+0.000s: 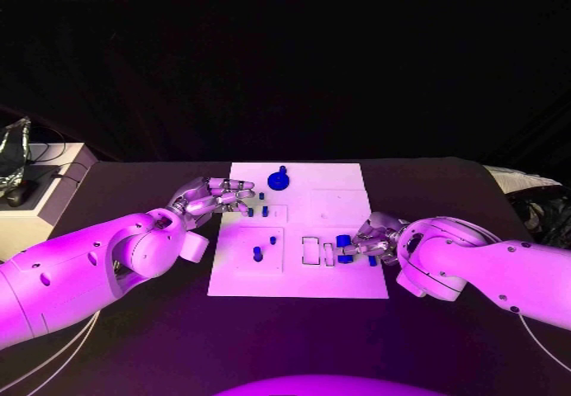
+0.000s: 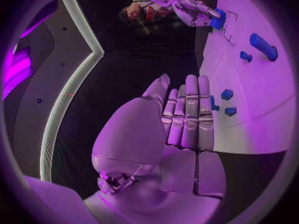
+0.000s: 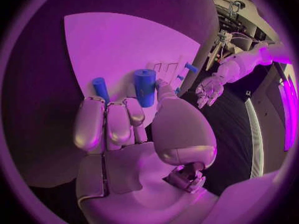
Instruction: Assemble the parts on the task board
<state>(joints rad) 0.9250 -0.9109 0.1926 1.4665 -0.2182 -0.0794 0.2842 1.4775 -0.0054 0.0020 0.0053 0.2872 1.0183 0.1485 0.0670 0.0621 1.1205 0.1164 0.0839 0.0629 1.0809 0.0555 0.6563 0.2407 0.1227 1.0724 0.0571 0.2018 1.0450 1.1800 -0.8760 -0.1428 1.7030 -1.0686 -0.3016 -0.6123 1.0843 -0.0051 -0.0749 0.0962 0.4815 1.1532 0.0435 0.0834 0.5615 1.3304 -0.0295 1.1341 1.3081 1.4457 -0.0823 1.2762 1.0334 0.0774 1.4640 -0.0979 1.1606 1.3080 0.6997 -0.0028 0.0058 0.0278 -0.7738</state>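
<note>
The right hand (image 1: 371, 239) pinched a blue cylinder (image 3: 144, 87) at the task board's (image 1: 321, 186) four o'clock edge; the left hand's (image 1: 214, 198) fingers (image 2: 187, 114) lay together, empty, at ten o'clock.

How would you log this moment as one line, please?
left hand: open, over task board edge | right hand: holds blue cylinder | stage: part in hand

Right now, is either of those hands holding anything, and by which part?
The right hand pinches a blue cylinder part by its middle. The left hand holds nothing.
</note>
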